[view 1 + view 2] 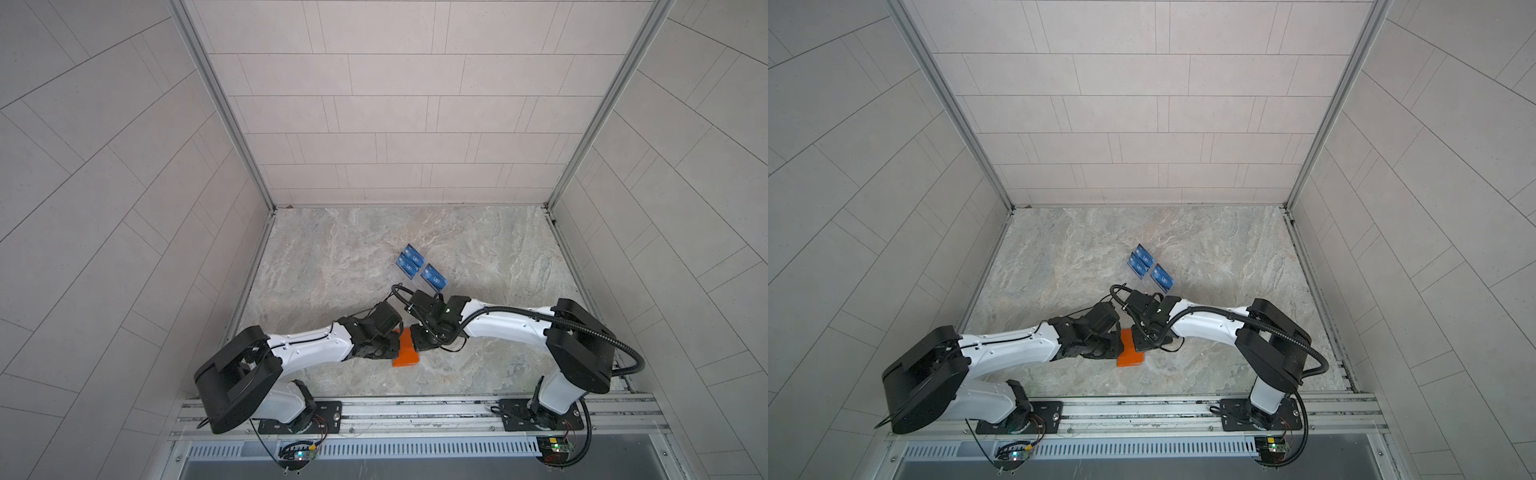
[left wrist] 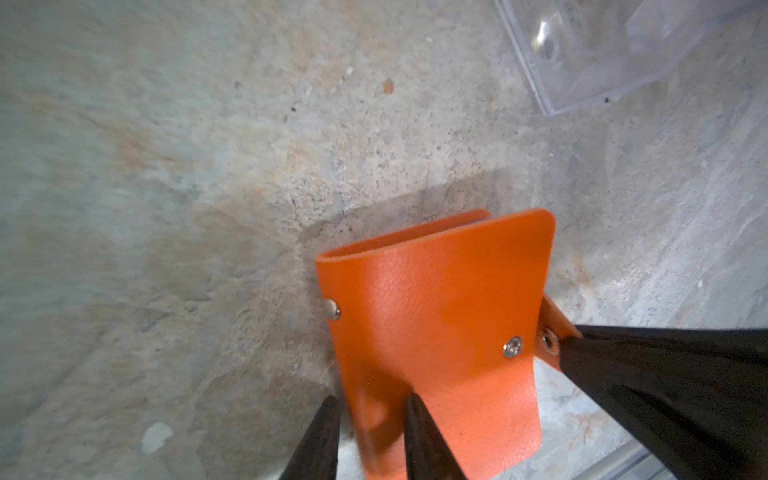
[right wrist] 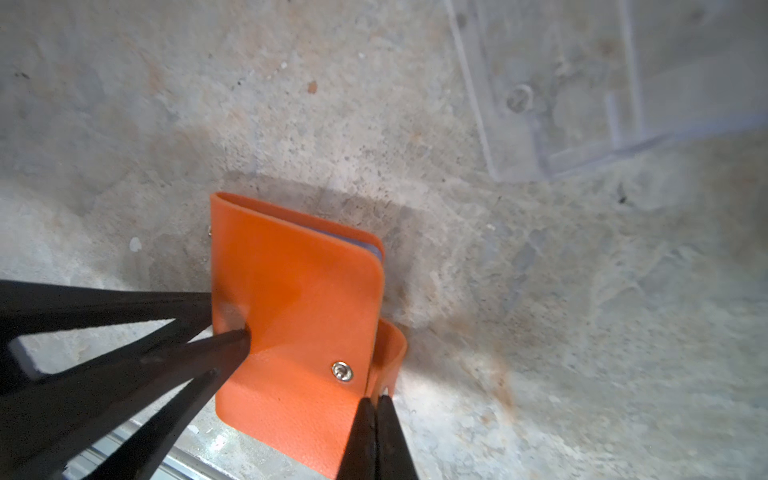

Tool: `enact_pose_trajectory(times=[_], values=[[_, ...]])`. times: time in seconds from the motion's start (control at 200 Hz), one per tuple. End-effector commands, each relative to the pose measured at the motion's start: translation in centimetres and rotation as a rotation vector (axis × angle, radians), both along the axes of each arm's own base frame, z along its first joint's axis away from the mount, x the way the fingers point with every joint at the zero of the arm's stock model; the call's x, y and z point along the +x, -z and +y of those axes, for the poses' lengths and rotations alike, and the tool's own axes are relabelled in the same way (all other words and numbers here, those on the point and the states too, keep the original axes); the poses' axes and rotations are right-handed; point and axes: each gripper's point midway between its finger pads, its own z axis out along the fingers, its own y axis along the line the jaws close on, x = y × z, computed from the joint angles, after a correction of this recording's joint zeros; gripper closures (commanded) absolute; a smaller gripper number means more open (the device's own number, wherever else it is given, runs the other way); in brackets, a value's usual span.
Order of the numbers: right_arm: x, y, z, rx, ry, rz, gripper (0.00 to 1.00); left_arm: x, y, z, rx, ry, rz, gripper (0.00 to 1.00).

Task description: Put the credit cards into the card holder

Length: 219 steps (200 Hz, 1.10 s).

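Note:
The orange card holder (image 1: 405,358) (image 1: 1130,359) lies closed on the stone table between both grippers. Its front cover (image 2: 436,299) (image 3: 291,291) faces up. My left gripper (image 2: 371,401) is shut on the card holder's spine edge, and one of its fingers (image 3: 232,336) dents the cover. My right gripper (image 3: 376,399) is shut on the snap tab (image 2: 549,332), which is off its stud (image 2: 513,347). Blue credit cards (image 1: 411,262) (image 1: 1140,260) stand farther back, clear of both grippers. In both top views the wrists hide the jaws.
The blue cards sit in a clear acrylic rack (image 2: 582,62) (image 3: 561,104) just behind the two wrists. Tiled walls close in the table (image 1: 332,257) on three sides. A metal rail (image 1: 415,409) runs along the front edge.

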Motion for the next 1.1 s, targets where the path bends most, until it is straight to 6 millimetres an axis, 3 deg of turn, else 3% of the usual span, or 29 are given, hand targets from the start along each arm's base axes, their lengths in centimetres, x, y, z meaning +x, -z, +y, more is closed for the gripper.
enact_pose_trajectory(times=[0.0,1.091], values=[[-0.1,-0.8,0.8,0.064,-0.049,-0.017,1.00,-1.8,2.3,2.0,0.095,0.014,0.065,0.69],[0.1,-0.4,2.7,0.135,-0.149,0.024,1.00,-1.9,2.5,1.7,0.111,0.023,0.072,0.69]])
